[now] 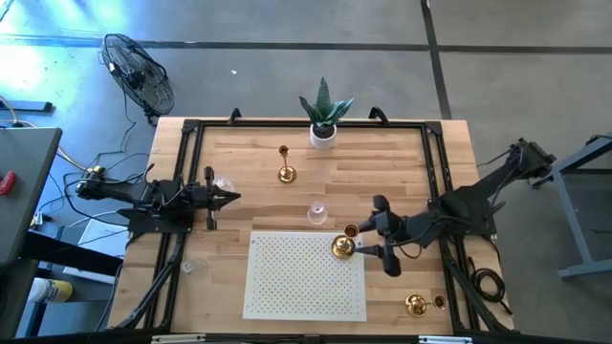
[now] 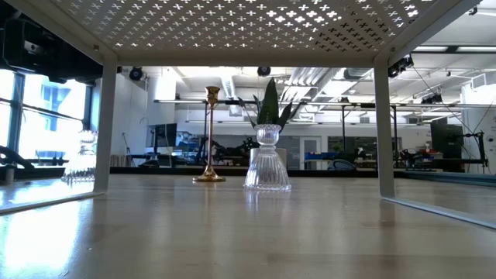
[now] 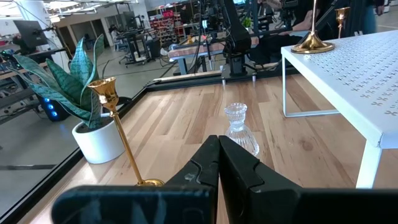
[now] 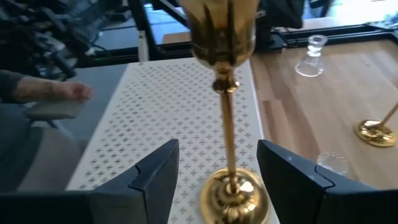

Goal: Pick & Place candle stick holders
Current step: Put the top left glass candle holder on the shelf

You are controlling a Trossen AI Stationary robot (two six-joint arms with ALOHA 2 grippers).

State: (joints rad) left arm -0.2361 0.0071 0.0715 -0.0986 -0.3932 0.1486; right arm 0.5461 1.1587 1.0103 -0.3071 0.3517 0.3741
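A gold holder (image 4: 229, 124) stands upright by its round base (image 4: 233, 199) on the white perforated shelf (image 1: 296, 282), near its far right corner. My right gripper (image 4: 214, 177) is open, with one finger on either side of the holder's thin stem and clear of it; it also shows in the high view (image 1: 363, 244). My left gripper (image 1: 229, 198) is shut and empty at the table's left. Another gold holder (image 1: 285, 172) and a clear glass one (image 1: 316, 212) stand on the table beyond the shelf.
A white pot with a green plant (image 1: 323, 119) stands at the far edge. One glass holder (image 1: 225, 183) is beside my left gripper, and another (image 1: 188, 268) is near the left front. A gold holder (image 1: 418, 304) stands at the near right. A person's hand (image 4: 56, 93) shows beyond the shelf.
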